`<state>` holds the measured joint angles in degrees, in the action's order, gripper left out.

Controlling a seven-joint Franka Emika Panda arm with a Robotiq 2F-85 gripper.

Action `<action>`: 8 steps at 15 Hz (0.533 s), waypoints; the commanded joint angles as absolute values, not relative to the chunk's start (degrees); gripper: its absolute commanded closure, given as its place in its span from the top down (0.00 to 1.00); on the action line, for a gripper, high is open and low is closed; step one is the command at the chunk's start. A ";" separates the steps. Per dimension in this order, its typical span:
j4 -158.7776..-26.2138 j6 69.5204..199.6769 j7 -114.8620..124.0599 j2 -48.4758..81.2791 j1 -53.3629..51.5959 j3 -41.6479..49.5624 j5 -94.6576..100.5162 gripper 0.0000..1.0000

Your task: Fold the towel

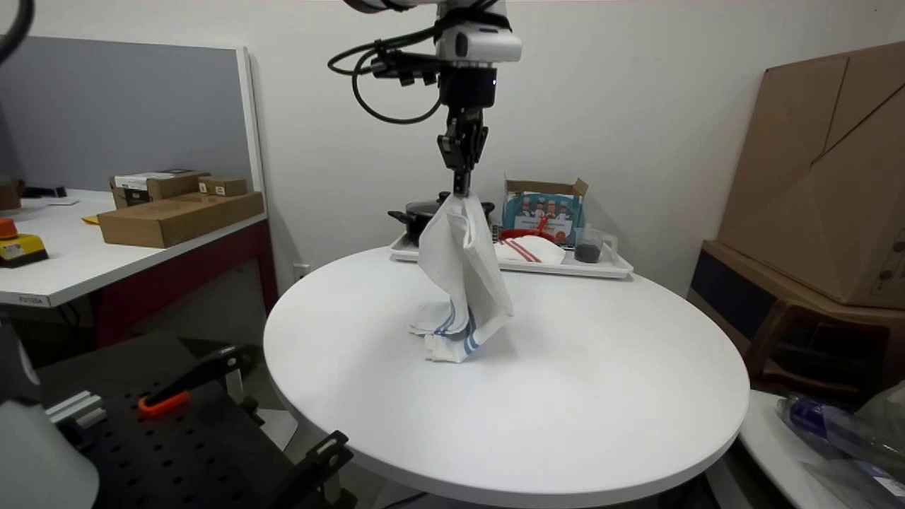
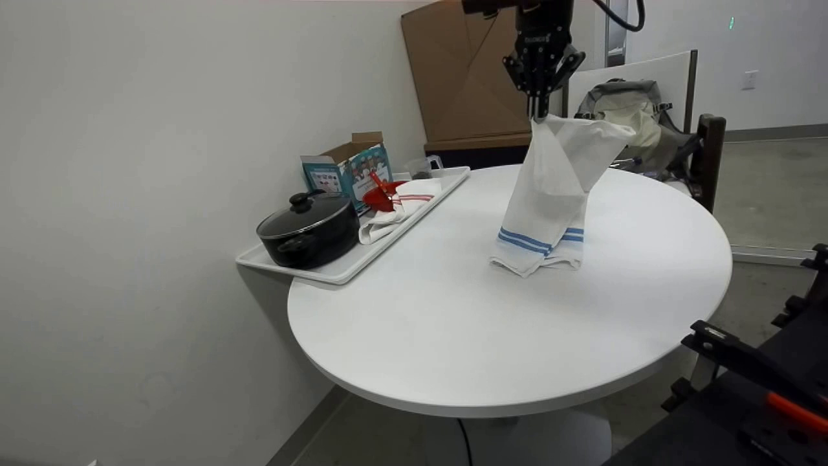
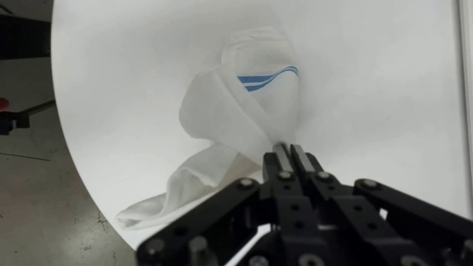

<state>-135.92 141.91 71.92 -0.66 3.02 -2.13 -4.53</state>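
the jaws of the gripper (image 2: 538,118) are clenched, and between them is pinched the upper part of the white towel (image 2: 550,175). the towel hangs down in loose folds, and its lower end (the one with blue stripes) rests on the round table (image 2: 453,336). farther away, at the table's edge, a tray (image 1: 608,269) carries a black pot (image 2: 310,236) and a red-striped cloth (image 1: 541,251).

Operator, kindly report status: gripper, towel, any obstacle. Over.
Gripper shut on towel. Towel hanging, blue-striped end resting on table. Nothing seen blocking towel; tray stands apart at table's edge.
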 commanded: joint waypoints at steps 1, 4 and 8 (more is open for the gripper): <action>-132.24 140.10 79.48 4.20 0.12 -2.58 1.89 0.05; -130.00 138.55 84.79 7.42 -2.70 -2.31 6.37 0.05; -127.26 136.80 90.10 10.57 -5.61 -1.92 8.97 0.05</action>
<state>-130.75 139.22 85.88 7.78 -3.51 -2.63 6.57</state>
